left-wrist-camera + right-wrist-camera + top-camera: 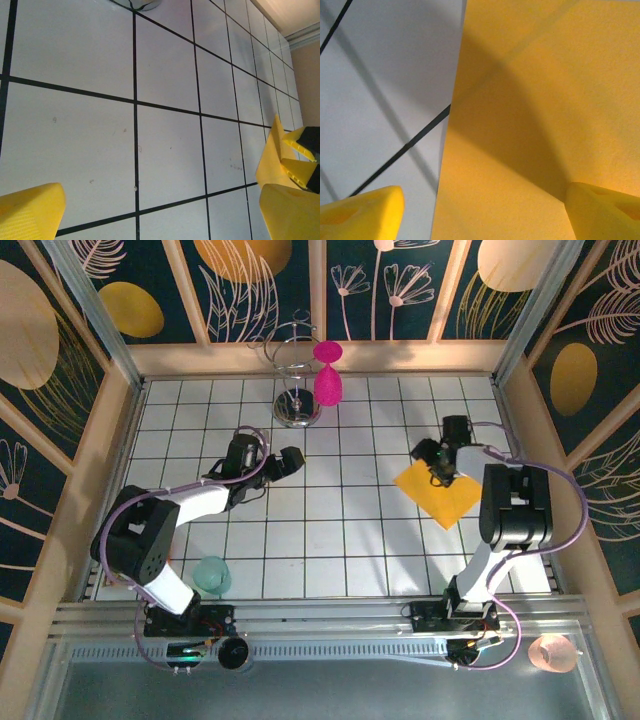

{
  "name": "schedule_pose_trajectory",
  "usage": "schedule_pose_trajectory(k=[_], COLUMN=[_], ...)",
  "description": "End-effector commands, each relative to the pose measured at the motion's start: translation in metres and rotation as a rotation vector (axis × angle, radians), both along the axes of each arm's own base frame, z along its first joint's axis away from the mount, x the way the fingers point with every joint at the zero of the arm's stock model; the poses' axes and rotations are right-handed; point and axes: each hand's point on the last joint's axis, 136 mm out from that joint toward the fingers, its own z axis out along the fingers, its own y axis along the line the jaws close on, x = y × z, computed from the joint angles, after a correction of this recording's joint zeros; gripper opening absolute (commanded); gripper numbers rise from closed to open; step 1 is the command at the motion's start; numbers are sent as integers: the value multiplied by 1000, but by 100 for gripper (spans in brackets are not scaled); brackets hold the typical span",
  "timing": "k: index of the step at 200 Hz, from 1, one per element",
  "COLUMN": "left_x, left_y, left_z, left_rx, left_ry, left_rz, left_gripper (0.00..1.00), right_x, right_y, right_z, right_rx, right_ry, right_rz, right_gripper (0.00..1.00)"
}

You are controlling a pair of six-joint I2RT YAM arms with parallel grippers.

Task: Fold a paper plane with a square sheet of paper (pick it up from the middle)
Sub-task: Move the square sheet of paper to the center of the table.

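The pickup step is judged in hand: right of centre in the overhead view, the thin orange-yellow square sheet of paper [450, 502] is overhung by the right gripper [441, 472], fingers parted, nothing held. A lowering and pinch nearer its middle seems called for.

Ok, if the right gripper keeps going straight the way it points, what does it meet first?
Probably the square sheet of paper, close in front of the right gripper, near the sheet's edge.
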Motion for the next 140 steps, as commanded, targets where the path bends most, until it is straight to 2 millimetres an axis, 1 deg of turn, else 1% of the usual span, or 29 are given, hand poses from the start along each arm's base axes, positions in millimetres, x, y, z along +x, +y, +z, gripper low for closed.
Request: schedule_pose_trajectory(k=[1, 9, 12, 19, 36, 48, 53, 56, 59, 67, 83, 94, 104, 111, 113, 118, 129, 140], left_x=[11, 11, 12, 12, 12, 12, 12, 12, 12, 12, 12, 11, 11, 10, 9, 9, 7, 4], left_y=[-4, -4, -3, -2, 2, 4, 5, 5, 5, 5, 4, 3, 2, 1, 0, -1, -4, -9], left_z=[9, 9, 9, 8, 5, 4, 4, 3, 3, 3, 4, 4, 6, 6, 6, 7, 9, 9], left_rx=[-28, -31, -30, -26, -13, -5, -1, 1, 1, 4, 4, 7, 8, 9, 7, 5, -2, -17], left_ry=[-33, -35, -36, -37, -33, -34, -33, -32, -31, -30, -26, -23, -23, -22, -21, -19, -18, -5], left_rz=[19, 21, 24, 29, 45, 57, 62, 63, 63, 62, 53, 44, 36, 26, 22, 14, -8, -30], left_gripper=[99, 99, 99, 99, 99, 99, 99, 99, 99, 99, 99, 99, 99, 99, 99, 98, 97, 96], right_x=[-40, -47, -50, -57, -75, -83, -83, -81, -83, -78, -62, -52, -48, -50, -46, -45, -48, -54], right_y=[68, 92, 105, 127, 171, 196, 205, 207, 214, 222, 223, 216, 208, 203, 194, 184, 165, 151], right_z=[-25, -25, -24, -23, -23, -21, -17, -13, -11, 3, 37, 60, 75, 77, 76, 75, 63, 48], right_rx=[86, 106, 114, 120, 132, 149, 157, 160, 158, 156, 147, 139, 132, 126, 124, 123, 127, 142], right_ry=[168, 173, 169, 168, 167, 146, 125, 110, 100, 56, -48, -121, -168, -175, -175, -169, -125, -68], right_rz=[129, 186, 218, 272, 377, 452, 481, 490, 514, 533, 517, 489, 455, 436, 409, 376, 315, 268], right_gripper=[84, 84, 84, 84, 84, 83, 83, 83, 83, 83, 82, 83, 83, 82, 83, 83, 82, 81])
